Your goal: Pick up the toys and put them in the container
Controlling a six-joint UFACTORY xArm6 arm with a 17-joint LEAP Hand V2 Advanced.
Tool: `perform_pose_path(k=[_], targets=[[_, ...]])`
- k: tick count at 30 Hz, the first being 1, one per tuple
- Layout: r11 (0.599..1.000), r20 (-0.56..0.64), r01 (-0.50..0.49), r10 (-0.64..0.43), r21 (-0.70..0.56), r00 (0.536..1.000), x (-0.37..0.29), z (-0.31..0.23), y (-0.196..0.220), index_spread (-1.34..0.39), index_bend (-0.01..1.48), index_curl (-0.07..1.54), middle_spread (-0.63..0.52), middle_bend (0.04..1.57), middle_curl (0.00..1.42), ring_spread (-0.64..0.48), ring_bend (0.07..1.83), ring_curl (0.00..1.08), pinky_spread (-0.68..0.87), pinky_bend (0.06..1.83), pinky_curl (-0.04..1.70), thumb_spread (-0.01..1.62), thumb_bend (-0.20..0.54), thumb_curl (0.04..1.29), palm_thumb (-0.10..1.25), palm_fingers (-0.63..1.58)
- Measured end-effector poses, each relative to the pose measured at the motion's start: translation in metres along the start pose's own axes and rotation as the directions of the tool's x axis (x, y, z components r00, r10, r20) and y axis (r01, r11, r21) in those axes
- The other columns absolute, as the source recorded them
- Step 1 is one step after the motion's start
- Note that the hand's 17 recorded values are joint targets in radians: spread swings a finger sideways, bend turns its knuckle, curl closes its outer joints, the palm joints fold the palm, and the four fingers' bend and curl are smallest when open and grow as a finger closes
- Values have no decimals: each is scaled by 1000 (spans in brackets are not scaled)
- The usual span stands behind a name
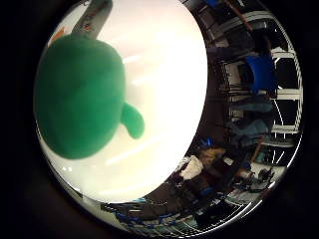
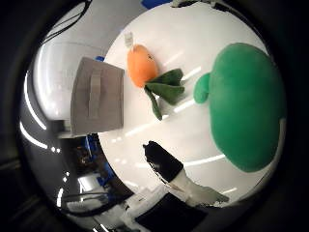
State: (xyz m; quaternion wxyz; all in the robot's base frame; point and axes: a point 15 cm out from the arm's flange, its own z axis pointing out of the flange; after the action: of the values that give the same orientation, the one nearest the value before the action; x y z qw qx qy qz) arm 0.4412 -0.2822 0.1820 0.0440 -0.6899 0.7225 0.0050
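Note:
A large green soft toy (image 2: 246,101) with a small rounded lobe lies on the white table (image 2: 179,130). It fills much of the little finger side palm view (image 1: 80,95), so it is close under the palm. An orange carrot toy (image 2: 143,66) with dark green leaves (image 2: 166,89) lies beside it. A grey box-shaped container (image 2: 97,95) stands on the table next to the carrot. One black and white finger of my right hand (image 2: 179,174) reaches out straight over the table, away from the toys, and touches nothing.
The table's edge (image 1: 194,129) runs close to the green toy. Beyond it are blue chairs (image 1: 261,72) and room clutter. A small white tag is attached to the end of the carrot.

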Motion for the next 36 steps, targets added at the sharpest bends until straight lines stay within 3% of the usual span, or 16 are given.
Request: perform_pose_path(k=[7, 12, 15, 17, 18, 20, 23, 27, 36], targets=[[999, -15, 8, -9, -38, 1000, 9, 9, 10, -410, 143, 245, -119, 367, 372, 64, 558, 277, 392, 428, 254, 1091, -23, 274, 423, 456], [999, -26, -4, 3, -54, 1000, 21, 8, 21, -426, 171, 245, -173, 454, 395, -69, 717, 300, 254, 500, 243, 1089, -21, 277, 430, 579], [998, -45, -2, -2, -70, 999, 30, 6, 28, -424, 194, 275, -220, 510, 417, -164, 809, 318, 61, 602, 241, 1101, -14, 283, 467, 788], [997, -50, -8, 4, -70, 999, 34, 1, 32, -404, 178, 275, -252, 538, 431, -238, 875, 331, -243, 790, 264, 1114, -4, 295, 522, 1072], [997, -52, -11, 8, -71, 999, 36, -2, 34, -401, 225, 312, -264, 609, 468, -258, 919, 366, -361, 854, 302, 1121, -5, 303, 554, 1205], [998, -58, -20, 17, -62, 998, 41, -12, 39, -398, 357, 386, -257, 757, 533, -269, 986, 412, -445, 918, 344, 1133, -3, 318, 606, 1352], [998, -71, -39, 35, -44, 997, 50, -25, 45, -367, 665, 552, -225, 977, 625, -263, 1134, 489, -401, 1102, 441, 1146, -1, 347, 704, 1355], [998, -63, -49, 46, -40, 997, 46, -44, 52, -304, 956, 707, -187, 1198, 713, -245, 1293, 584, -303, 1285, 564, 1164, 35, 404, 891, 1221], [996, -15, -37, 36, -86, 999, 6, -118, 94, -237, 1082, 785, -153, 1330, 752, -230, 1370, 690, -206, 1373, 740, 1194, -11, 468, 977, 1090]])
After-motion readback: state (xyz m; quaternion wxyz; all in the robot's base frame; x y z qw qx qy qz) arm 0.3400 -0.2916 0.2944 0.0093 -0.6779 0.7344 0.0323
